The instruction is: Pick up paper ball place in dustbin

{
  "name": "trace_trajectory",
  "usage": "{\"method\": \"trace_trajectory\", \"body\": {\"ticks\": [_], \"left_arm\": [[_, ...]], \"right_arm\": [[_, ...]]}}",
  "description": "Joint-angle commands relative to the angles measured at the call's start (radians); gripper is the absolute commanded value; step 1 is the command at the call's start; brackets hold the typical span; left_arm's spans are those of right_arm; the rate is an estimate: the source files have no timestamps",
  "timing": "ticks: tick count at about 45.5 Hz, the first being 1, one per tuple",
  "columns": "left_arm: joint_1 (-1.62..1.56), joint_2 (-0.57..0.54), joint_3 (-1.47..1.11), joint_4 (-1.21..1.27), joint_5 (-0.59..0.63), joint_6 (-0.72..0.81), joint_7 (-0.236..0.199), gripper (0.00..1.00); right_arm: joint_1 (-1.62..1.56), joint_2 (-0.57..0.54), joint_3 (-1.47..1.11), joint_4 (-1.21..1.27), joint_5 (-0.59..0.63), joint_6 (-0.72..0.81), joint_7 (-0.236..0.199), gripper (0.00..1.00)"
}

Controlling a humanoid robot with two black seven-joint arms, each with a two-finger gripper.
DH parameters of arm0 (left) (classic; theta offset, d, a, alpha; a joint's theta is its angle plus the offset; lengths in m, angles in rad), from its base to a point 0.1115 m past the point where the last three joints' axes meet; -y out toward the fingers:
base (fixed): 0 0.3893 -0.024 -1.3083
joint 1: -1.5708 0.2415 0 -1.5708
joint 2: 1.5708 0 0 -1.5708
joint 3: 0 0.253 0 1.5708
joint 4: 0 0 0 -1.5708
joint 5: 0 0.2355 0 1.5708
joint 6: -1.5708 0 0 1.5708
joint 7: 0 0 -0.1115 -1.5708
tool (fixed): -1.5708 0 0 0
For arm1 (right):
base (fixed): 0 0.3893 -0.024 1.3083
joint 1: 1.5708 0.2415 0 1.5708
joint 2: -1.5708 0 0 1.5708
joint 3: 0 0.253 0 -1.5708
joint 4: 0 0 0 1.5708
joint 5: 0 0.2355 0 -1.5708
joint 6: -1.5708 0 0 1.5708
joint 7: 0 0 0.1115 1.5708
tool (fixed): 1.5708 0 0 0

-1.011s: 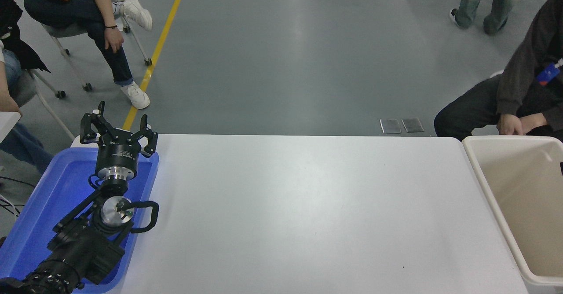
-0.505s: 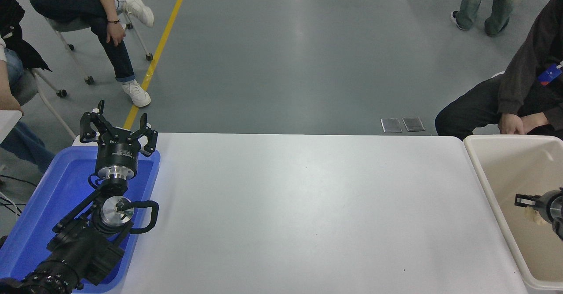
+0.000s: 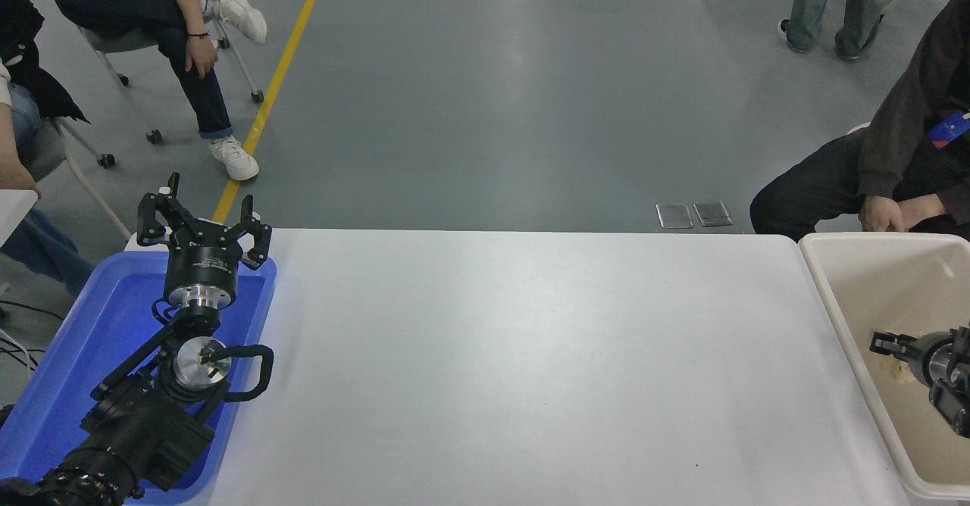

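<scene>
The right tool hangs inside the dustbin, its state unclear; a pale wad lies beneath it, suggesting delivery is done; the left tool, fingers apart, sits parked far left.

There is one view only, from a camera high on the robot's side. It looks forward and down over the white table, whose far edge crosses the middle of the picture. Beyond it the grey floor fills the upper half. No second view shares the scene.
</scene>
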Motion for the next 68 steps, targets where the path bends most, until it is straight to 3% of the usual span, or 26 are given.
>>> {"method": "trace_trajectory", "body": {"ticks": [1, 14, 22, 26, 31, 40, 45, 53, 68], "left_arm": [[0.0, 0.0, 0.0, 0.0, 0.0, 0.0, 0.0, 0.99], [0.0, 0.0, -0.001, 0.0, 0.0, 0.0, 0.0, 0.99], [0.0, 0.0, -0.001, 0.0, 0.0, 0.0, 0.0, 0.99], [0.0, 0.0, -0.001, 0.0, 0.0, 0.0, 0.0, 0.99], [0.0, 0.0, -0.001, 0.0, 0.0, 0.0, 0.0, 0.99], [0.0, 0.0, -0.001, 0.0, 0.0, 0.0, 0.0, 0.99], [0.0, 0.0, -0.001, 0.0, 0.0, 0.0, 0.0, 0.99], [0.0, 0.0, -0.001, 0.0, 0.0, 0.0, 0.0, 0.99], [0.0, 0.0, -0.001, 0.0, 0.0, 0.0, 0.0, 0.99]], "right_arm": [[0.027, -0.002, 0.134, 0.002, 0.047, -0.006, 0.003, 1.0], [0.133, -0.065, 0.36, 0.097, 0.05, -0.006, 0.011, 1.0], [0.113, -0.175, 0.841, 0.425, 0.083, -0.004, 0.011, 1.0], [0.038, -0.168, 1.113, 0.549, 0.142, 0.0, 0.007, 1.0], [0.018, -0.093, 1.273, 0.582, 0.283, 0.009, 0.006, 1.0], [-0.016, 0.048, 1.336, 0.566, 0.696, 0.068, 0.012, 1.0], [-0.066, 0.114, 1.371, 0.568, 0.811, 0.132, 0.014, 1.0], [-0.124, 0.185, 1.405, 0.543, 0.86, 0.262, 0.015, 1.0], [-0.158, 0.188, 1.408, 0.47, 0.868, 0.327, 0.017, 1.0]]}}
